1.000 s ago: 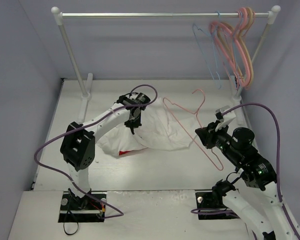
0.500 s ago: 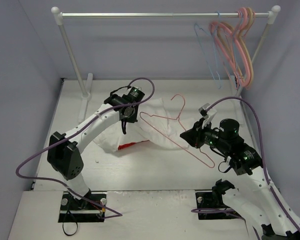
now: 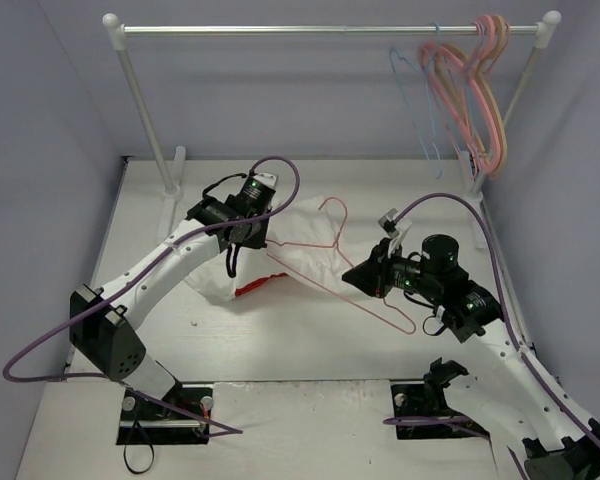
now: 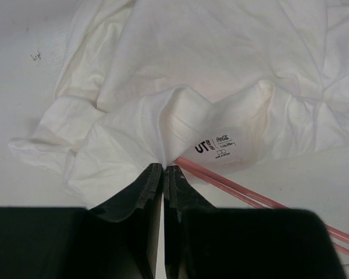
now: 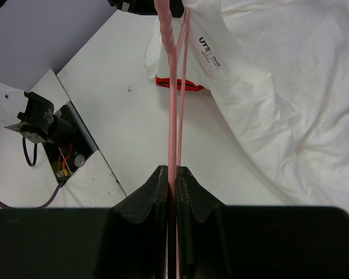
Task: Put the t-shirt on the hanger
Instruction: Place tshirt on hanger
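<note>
The white t-shirt (image 3: 305, 245) lies crumpled at mid-table, with a strip of its red print (image 3: 255, 291) showing underneath. My left gripper (image 3: 231, 258) is shut on a pinch of shirt fabric beside the collar label (image 4: 215, 145) and holds that edge up. My right gripper (image 3: 354, 280) is shut on the thin pinkish-red wire hanger (image 3: 325, 275) and holds it above the table. The hanger's far corner reaches the lifted collar edge next to the left fingers. In the right wrist view the wire (image 5: 173, 87) runs straight from my jaws to the shirt (image 5: 279, 87).
A clothes rack stands at the back with its rail (image 3: 330, 30) across the top and its left post (image 3: 150, 120) on the table. A pale blue hanger (image 3: 420, 100) and a bunch of pink and peach hangers (image 3: 475, 90) hang at its right end. Walls close both sides.
My right arm has carried the hanger left, over the shirt and up to the collar. My left arm has risen while still pinching the shirt.
</note>
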`<state>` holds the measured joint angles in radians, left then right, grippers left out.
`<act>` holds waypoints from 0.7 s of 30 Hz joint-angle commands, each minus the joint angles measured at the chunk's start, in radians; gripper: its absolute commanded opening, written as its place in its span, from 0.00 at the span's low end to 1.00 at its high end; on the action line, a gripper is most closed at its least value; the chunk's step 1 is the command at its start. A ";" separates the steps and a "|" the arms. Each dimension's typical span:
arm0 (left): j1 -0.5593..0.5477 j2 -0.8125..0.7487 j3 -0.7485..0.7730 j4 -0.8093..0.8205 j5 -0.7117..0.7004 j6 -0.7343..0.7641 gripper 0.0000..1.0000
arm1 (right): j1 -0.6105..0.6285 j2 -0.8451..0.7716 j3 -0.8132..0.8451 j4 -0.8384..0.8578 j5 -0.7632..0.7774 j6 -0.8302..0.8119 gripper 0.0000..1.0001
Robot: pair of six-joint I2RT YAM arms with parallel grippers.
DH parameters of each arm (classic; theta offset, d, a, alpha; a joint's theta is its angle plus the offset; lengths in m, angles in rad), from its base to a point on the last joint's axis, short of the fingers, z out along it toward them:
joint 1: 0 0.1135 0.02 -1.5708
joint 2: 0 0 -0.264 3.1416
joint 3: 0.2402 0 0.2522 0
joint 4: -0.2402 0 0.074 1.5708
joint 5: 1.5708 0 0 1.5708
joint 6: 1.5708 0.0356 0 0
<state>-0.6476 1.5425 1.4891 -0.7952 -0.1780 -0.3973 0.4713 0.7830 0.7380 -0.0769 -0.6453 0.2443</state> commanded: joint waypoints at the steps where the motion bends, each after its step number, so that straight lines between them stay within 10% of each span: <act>1: 0.006 -0.048 -0.003 0.048 0.029 0.038 0.06 | 0.016 0.015 -0.003 0.157 -0.050 0.029 0.00; 21: 0.002 -0.176 -0.062 0.056 0.060 0.090 0.06 | 0.145 0.156 -0.101 0.267 0.234 0.015 0.00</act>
<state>-0.6468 1.4441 1.4235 -0.7841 -0.1078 -0.3309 0.6083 0.9432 0.6292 0.1322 -0.5350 0.2817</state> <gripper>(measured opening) 0.068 0.086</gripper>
